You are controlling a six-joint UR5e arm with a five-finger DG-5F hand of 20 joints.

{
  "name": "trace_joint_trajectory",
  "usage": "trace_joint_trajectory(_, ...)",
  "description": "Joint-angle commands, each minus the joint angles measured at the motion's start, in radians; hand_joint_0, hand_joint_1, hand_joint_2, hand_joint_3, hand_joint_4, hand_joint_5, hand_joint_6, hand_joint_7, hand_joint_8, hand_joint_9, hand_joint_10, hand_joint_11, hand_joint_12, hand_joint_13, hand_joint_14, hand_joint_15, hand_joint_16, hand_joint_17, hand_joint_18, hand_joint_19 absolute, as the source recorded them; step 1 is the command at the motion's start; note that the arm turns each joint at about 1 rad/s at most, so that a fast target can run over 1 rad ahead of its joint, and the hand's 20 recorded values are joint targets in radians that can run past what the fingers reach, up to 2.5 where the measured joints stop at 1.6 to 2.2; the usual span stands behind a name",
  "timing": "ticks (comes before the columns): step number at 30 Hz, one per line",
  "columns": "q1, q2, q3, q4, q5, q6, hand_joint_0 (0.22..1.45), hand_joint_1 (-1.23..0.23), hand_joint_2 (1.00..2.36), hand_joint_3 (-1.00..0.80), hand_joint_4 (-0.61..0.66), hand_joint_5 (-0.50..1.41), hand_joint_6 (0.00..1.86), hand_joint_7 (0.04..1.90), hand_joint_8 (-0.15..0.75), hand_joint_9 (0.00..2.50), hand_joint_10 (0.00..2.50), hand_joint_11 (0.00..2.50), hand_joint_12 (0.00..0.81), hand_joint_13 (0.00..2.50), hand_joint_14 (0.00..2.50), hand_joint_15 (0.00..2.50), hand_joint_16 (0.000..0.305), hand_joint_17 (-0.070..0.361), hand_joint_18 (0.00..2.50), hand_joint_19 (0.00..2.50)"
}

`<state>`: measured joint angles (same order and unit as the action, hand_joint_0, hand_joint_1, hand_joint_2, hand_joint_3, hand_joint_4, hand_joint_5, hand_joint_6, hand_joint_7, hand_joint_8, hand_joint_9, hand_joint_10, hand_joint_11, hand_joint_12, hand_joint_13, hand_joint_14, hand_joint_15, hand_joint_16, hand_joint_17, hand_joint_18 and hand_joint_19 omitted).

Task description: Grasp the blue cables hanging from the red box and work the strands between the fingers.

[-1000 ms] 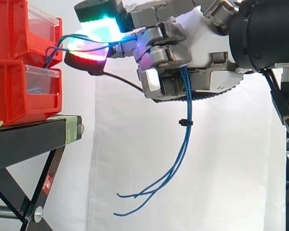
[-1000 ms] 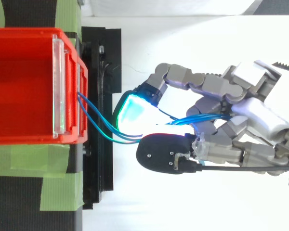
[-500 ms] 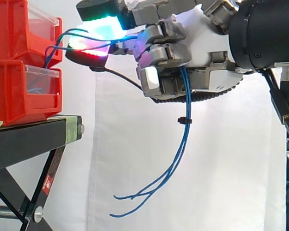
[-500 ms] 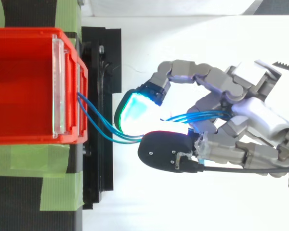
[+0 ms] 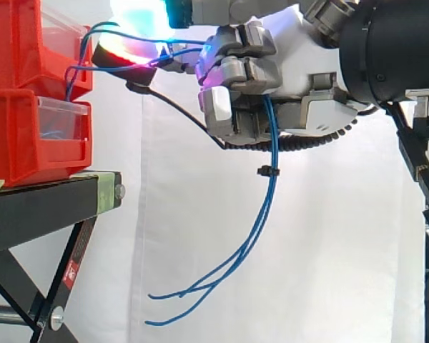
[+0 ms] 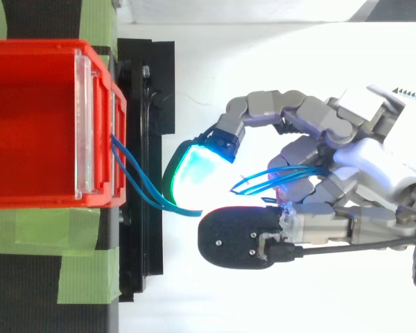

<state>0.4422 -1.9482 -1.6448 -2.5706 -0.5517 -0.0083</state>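
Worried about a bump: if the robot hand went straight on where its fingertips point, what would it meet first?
Probably the front of the upper red plastic bin, where the thin blue cables come out. The hand, shut on those cables, points at it in both views.

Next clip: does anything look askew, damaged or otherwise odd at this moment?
Nothing stands out. The blue cables run from the upper red bin into the hand, whose curled fingers hold them. The loose ends hang freely below the hand, bundled by a small black tie.
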Motion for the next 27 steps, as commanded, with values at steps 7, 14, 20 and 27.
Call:
trace_joint_trajectory(7, 0.004, 0.000, 0.000, 0.000, -0.028, 0.054, 0.97, -0.83, 1.01, -0.29, 0.21, -0.06, 1.48, 1.20, 0.545, 1.33, 2.50, 2.50, 0.672, 1.69, 2.50, 1.93, 0.201, 0.151, 1.95, 0.71)
trace_joint_trajectory(14, 0.009, 0.000, -0.001, -0.002, -0.031, 0.062, 0.95, -0.81, 1.01, -0.72, 0.18, -0.11, 1.48, 1.19, 0.545, 1.33, 2.50, 2.50, 0.672, 1.69, 2.50, 1.93, 0.201, 0.151, 1.95, 0.71)
trace_joint_trajectory(20, 0.012, 0.000, -0.001, -0.002, -0.031, 0.060, 1.03, -0.81, 1.01, -0.65, 0.20, -0.18, 1.33, 1.05, 0.545, 1.33, 2.50, 2.50, 0.672, 1.69, 2.50, 1.93, 0.201, 0.151, 1.95, 0.71)
trace_joint_trajectory(27, 0.013, -0.002, -0.001, -0.017, -0.028, 0.044, 0.87, -0.82, 1.00, -1.00, 0.24, -0.21, 1.35, 1.05, 0.545, 1.33, 2.50, 2.50, 0.672, 1.69, 2.50, 1.93, 0.201, 0.151, 1.95, 0.71)
